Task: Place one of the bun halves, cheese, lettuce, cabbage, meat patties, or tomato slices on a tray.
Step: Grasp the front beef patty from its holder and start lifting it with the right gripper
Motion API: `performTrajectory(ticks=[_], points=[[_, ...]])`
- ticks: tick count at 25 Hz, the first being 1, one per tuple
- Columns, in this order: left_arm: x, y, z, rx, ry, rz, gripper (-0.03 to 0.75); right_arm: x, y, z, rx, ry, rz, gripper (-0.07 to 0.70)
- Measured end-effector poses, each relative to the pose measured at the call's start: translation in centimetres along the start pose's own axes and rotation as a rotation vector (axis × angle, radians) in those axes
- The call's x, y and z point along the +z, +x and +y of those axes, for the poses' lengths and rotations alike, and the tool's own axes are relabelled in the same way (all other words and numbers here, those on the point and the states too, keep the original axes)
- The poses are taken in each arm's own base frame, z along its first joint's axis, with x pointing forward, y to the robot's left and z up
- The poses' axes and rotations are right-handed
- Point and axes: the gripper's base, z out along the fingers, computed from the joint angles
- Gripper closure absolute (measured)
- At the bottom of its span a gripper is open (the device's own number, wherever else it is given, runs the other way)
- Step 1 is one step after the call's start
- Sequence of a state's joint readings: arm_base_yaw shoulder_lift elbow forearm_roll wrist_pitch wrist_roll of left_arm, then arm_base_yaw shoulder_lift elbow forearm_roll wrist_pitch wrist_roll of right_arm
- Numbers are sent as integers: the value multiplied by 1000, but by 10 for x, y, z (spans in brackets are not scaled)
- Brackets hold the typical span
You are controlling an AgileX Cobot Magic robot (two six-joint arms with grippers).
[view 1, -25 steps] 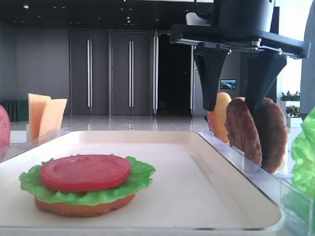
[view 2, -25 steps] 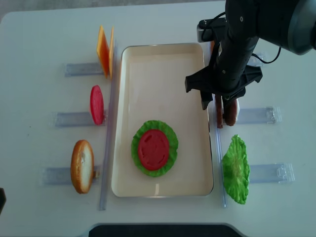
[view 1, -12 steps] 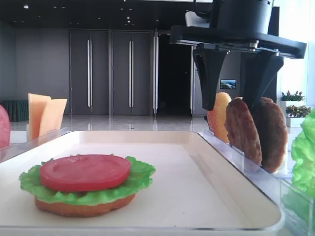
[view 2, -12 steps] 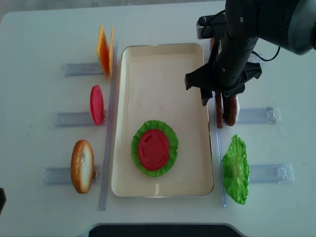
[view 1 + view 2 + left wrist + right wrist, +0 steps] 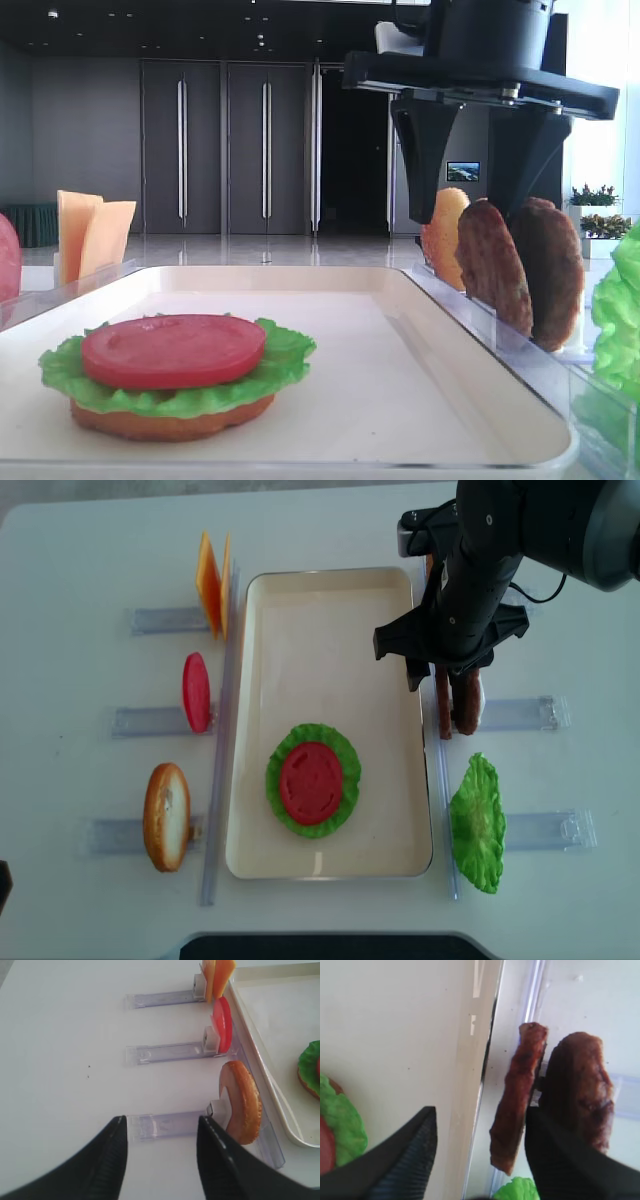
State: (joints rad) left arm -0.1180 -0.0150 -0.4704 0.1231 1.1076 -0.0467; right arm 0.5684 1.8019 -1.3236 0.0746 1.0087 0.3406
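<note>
The right pincer (image 5: 480, 1145) hangs with its black jaws spread wide and nothing gripped, poised above two grainy brown round meat patties (image 5: 455, 698) that stand on edge in a clear plastic rack (image 5: 520, 714) on the white table (image 5: 80, 560). In the wrist view the nearer patty (image 5: 517, 1095) sits in the gap between the jaws, and the darker one (image 5: 582, 1087) lies partly behind the right-hand jaw. The raised rim of the cream-white rectangular tray (image 5: 330, 590) runs just beneath the left-hand jaw, beside the patties. Behind the patties an orange-tan bun half (image 5: 445, 238) stands upright in the same rack line. Ahead of the pincer, further along the tray's edge, a ruffled bright green lettuce leaf (image 5: 476, 823) stands in another rack. Inside the tray, off to the pincer's left, a flat red tomato slice (image 5: 311, 783) rests on a green lettuce leaf (image 5: 345, 750) over a bun half (image 5: 170, 420).

Across the tray, well apart, stand pale yellow-orange cheese slices (image 5: 211, 580), a red tomato slice (image 5: 195, 691) and a golden bun half (image 5: 166, 816). The left pincer (image 5: 160, 1152) hovers open well to the left of that bun's rack, holding nothing.
</note>
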Motion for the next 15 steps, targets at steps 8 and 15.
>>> performTrajectory(ticks=[8, 15], points=[[0, 0, 0, 0, 0, 0, 367, 0, 0, 0, -8, 0, -2, 261], [0, 0, 0, 0, 0, 0, 367, 0, -1, -2, -21, 20, -9, 396]])
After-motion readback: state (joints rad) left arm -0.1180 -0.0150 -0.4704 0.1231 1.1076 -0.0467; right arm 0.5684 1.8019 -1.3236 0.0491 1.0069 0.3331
